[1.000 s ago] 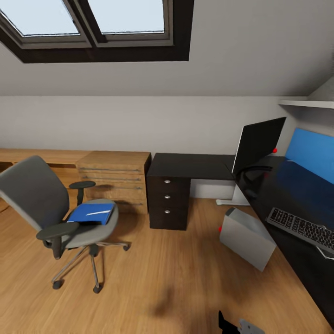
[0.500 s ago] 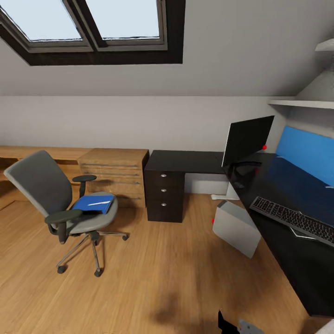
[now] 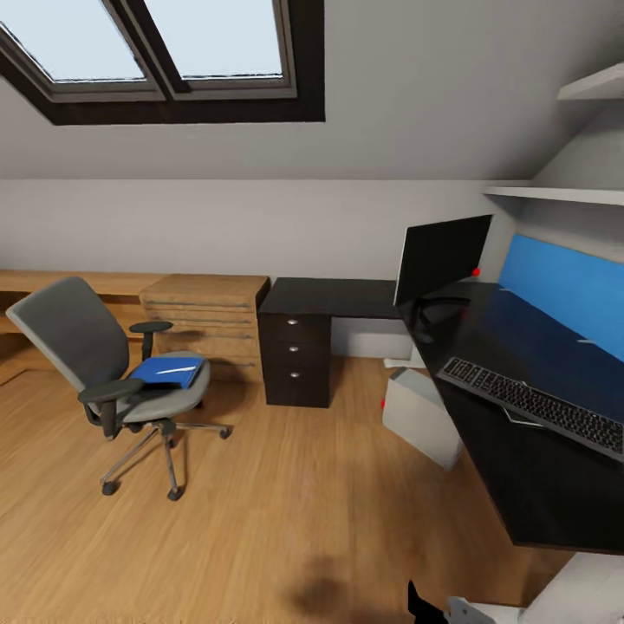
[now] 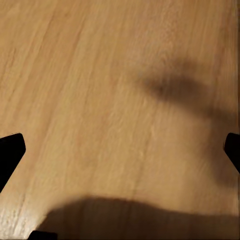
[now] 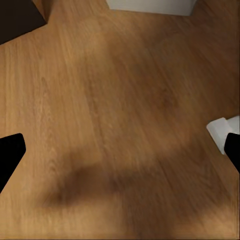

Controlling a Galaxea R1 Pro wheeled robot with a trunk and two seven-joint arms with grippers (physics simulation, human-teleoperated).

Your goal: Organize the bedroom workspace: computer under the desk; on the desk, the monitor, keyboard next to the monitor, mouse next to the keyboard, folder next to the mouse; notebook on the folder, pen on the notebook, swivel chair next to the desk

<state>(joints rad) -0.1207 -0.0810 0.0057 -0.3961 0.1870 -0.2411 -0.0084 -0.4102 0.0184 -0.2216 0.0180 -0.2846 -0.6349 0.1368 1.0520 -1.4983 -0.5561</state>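
Head view: swivel chair (image 3: 108, 373) at lower left of frame, w/ folder (image 3: 167, 371) and pen (image 3: 178, 370) on its seat; desk (image 3: 520, 468) along right side carries monitor (image 3: 442, 258) at centre-right and keyboard (image 3: 533, 405) lower right. Computer (image 3: 420, 418) stands on floor (image 3: 260, 503) at desk edge. Left gripper (image 4: 120, 150) and right gripper (image 5: 120, 150): fingers spread wide, nothing held, above bare floor.

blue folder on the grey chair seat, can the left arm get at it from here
Probably not yet: the flat blue folder lies on the grey swivel chair across open wooden floor. Nothing blocks it; the left end effector faces bare floor.
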